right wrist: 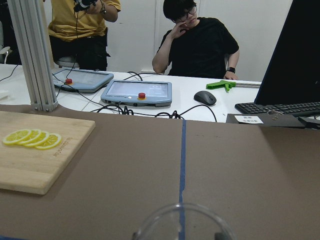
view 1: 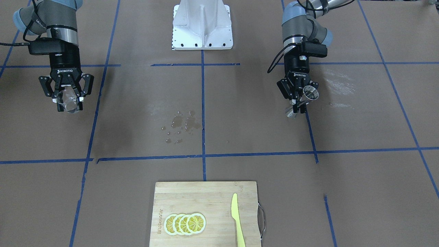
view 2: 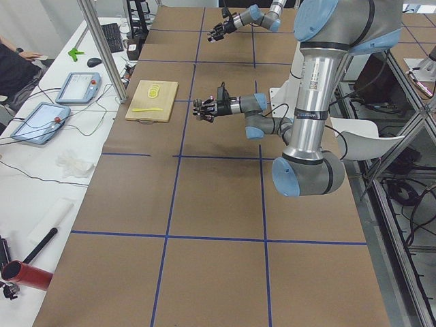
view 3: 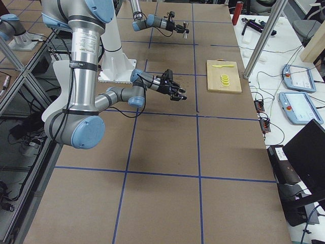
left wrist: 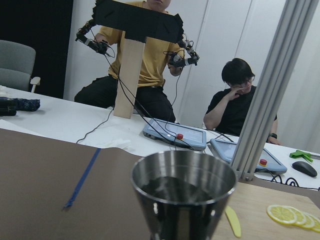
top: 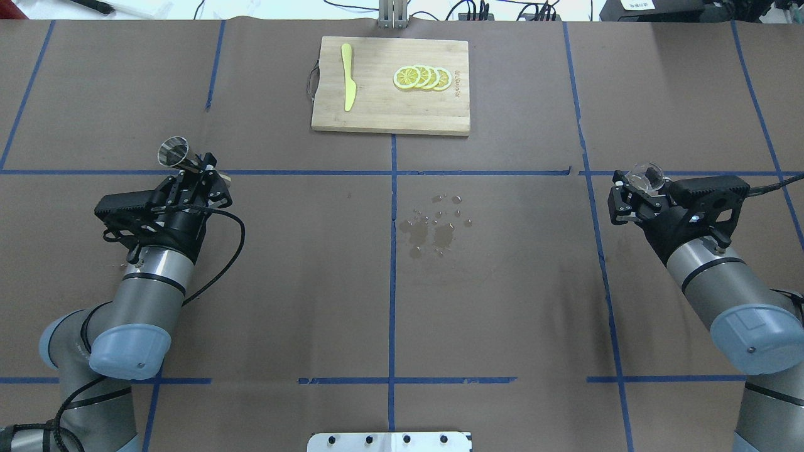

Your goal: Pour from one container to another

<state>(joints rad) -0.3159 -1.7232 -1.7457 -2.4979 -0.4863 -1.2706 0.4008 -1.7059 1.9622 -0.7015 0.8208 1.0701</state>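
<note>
Right hand (top: pixel 637 188) grips the glass (top: pixel 647 176); left hand (top: pixel 200 168) grips the jigger (top: pixel 173 151), both raised, well apart over the bench (top: pixel 282 282). Advise bringing rims close and tilting slowly; droplets (top: pixel 433 223) already mark the bench.

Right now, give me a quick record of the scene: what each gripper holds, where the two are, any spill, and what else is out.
Left gripper: shut on the jigger, held in the air
Right gripper: shut on the clear glass, held in the air
Separation: at opposite sides of the table, far apart; no pour under way
Spill: droplets near the middle
Cutting board: at the far edge, with lemon slices and a yellow knife
</note>
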